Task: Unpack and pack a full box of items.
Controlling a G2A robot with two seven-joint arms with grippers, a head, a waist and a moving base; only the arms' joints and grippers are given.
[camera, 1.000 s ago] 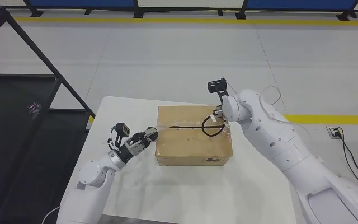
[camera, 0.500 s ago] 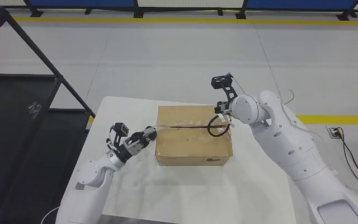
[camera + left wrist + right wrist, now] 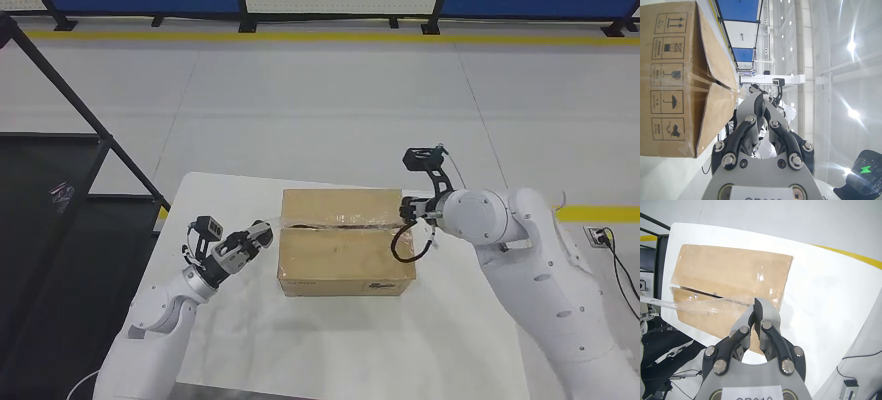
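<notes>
Box [image 3: 345, 250] has left gripper [image 3: 263, 234] pinching its peeled tape [image 3: 696, 307] just off one end, right gripper [image 3: 755, 308] closed at the other.

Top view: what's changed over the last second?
The right gripper slid from over the box top to its right end. The left gripper, shut on the tape strip, drew back slightly from the left end. The box stayed put.
</notes>
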